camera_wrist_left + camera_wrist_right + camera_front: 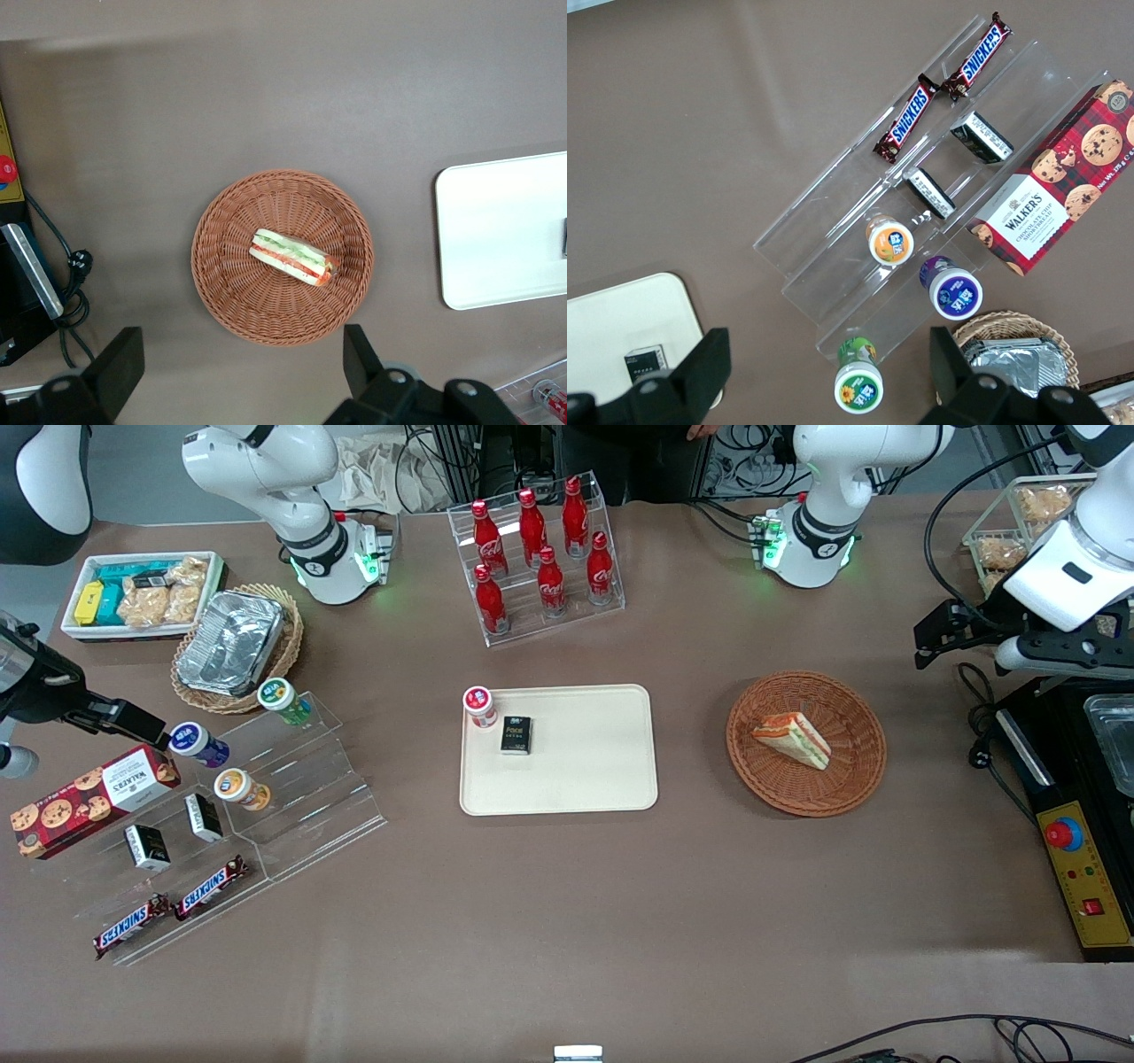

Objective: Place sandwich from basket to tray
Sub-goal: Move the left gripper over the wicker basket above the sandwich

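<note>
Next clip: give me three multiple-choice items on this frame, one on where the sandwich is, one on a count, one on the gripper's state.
1. Where is the triangular white-bread sandwich?
A. in the round reddish-brown wicker basket
B. on the cream rectangular plastic tray
C. in the foil pan

2. How many red bottles stand in the clear rack?
A. four
B. six
C. ten

3. The left gripper is:
A. shut on the sandwich
B. open above the basket
C. resting on the tray

Key: 1 A, the wedge lies inside the basket; 2 B, six red caps show; 3 B, its jaws stand wide apart, holding nothing.
</note>
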